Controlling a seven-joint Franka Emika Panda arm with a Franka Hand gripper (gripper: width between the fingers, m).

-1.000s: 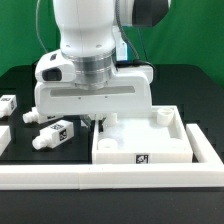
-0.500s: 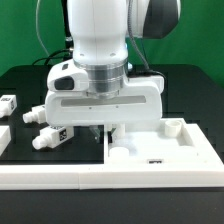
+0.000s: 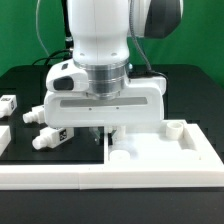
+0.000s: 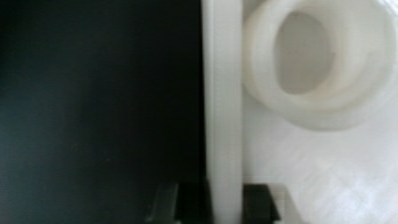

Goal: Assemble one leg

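Observation:
My gripper is low over the black table, its fingers mostly hidden under the wide white hand. In the wrist view the gripper is shut on the thin edge of the large white panel, with one dark fingertip on each side. The panel lies flat at the exterior view's right, and a round corner hole shows close by. One leg, a small white post with a tag, lies on the table at the exterior view's left. Another leg lies farther left.
A long white rail runs along the table's near edge. A further white part is cut off at the left border. Green backdrop behind.
Between one second and half a second ago the arm and the panel shifted toward the exterior view's right, and the panel's tagged side turned out of sight. The panel has slid slightly nearer the long white rail since.

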